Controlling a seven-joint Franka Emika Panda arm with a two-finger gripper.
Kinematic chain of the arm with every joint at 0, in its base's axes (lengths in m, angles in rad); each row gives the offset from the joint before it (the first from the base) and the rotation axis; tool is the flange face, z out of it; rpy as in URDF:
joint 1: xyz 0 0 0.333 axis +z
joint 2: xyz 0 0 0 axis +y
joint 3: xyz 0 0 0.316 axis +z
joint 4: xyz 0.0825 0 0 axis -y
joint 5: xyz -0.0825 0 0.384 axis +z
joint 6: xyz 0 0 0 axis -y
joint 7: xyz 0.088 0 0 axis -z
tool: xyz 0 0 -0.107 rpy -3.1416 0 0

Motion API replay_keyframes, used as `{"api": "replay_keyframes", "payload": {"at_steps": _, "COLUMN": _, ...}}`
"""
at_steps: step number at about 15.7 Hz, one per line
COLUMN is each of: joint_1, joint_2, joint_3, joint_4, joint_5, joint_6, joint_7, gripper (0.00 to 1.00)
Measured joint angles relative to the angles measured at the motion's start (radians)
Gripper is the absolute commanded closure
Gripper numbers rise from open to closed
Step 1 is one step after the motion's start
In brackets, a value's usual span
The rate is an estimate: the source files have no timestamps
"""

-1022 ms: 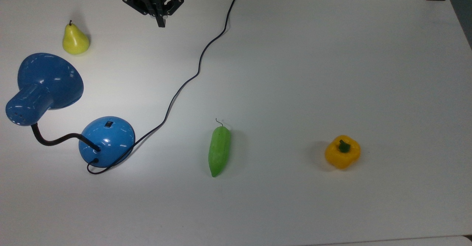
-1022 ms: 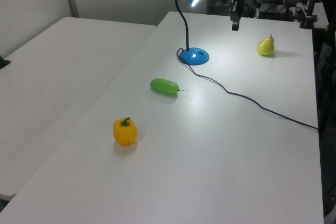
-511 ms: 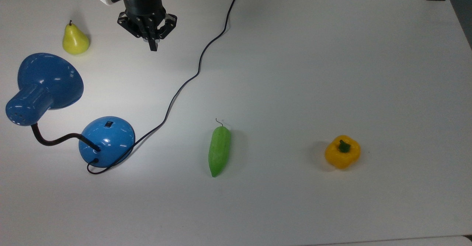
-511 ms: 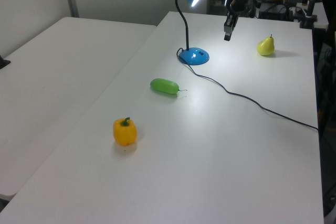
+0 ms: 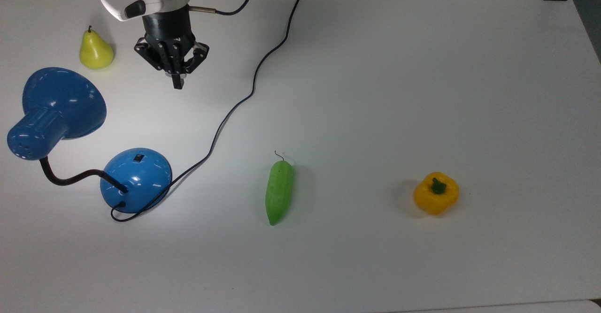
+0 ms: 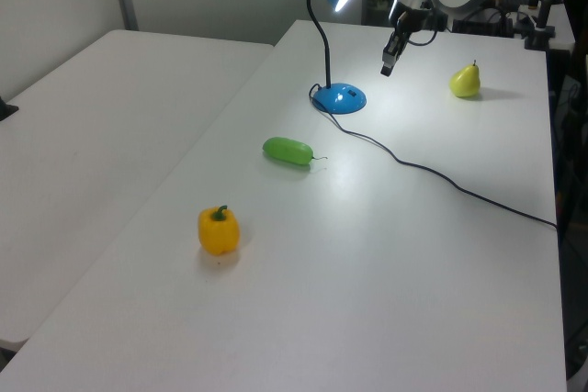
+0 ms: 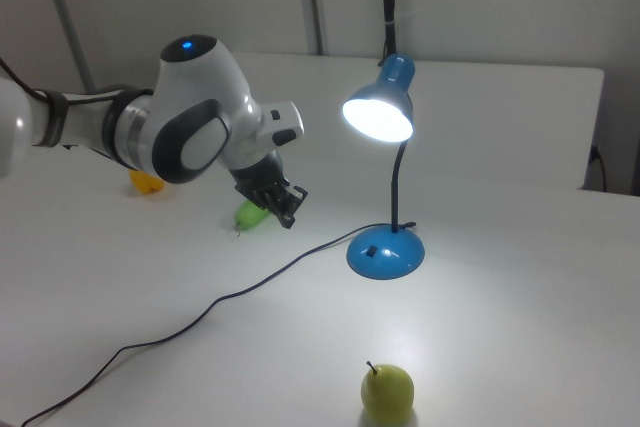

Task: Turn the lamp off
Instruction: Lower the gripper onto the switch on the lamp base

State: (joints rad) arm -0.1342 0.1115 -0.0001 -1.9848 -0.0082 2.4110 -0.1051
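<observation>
No containers on the white table (image 5: 422,69). Blue lamp (image 5: 136,179) standing near the top view's left edge, lit, its shade (image 7: 380,112) glowing and casting a bright patch on the tabletop. Small black switch (image 5: 137,157) on the domed base, on the side toward the arm. Black cord (image 5: 235,109) running from the base up and across toward the far edge in the top view.

Yellow-green pear (image 5: 96,49) beyond the shade in the top view, just left of the arm. Green cucumber (image 5: 279,192) to the top view's right of the base, well apart; yellow bell pepper (image 5: 436,193) farther right still. Nothing between the fingertips and the switch but bare table.

Gripper (image 5: 177,84) hanging above the table between pear and cord, pointing toward the base, jaws pressed together on nothing. Compared with a second ago, further out from the far edge and closer to the lamp, still apart from it; lamp, fruit and cord unmoved.
</observation>
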Motion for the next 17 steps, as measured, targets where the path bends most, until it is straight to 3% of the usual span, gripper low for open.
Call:
{"api": "replay_keyframes", "payload": {"at_steps": 8, "joint_1": -0.026, "joint_2": 0.106, "joint_3": -0.014, "joint_4": -0.003, "joint_5": 0.0, "joint_6": 0.302, "joint_7": 0.063, "gripper": 1.0}}
{"api": "replay_keyframes", "payload": {"at_steps": 17, "joint_1": -0.032, "joint_2": 0.209, "joint_3": -0.047, "joint_4": 0.004, "joint_5": 0.001, "joint_6": 0.517, "joint_7": 0.073, "gripper": 1.0}}
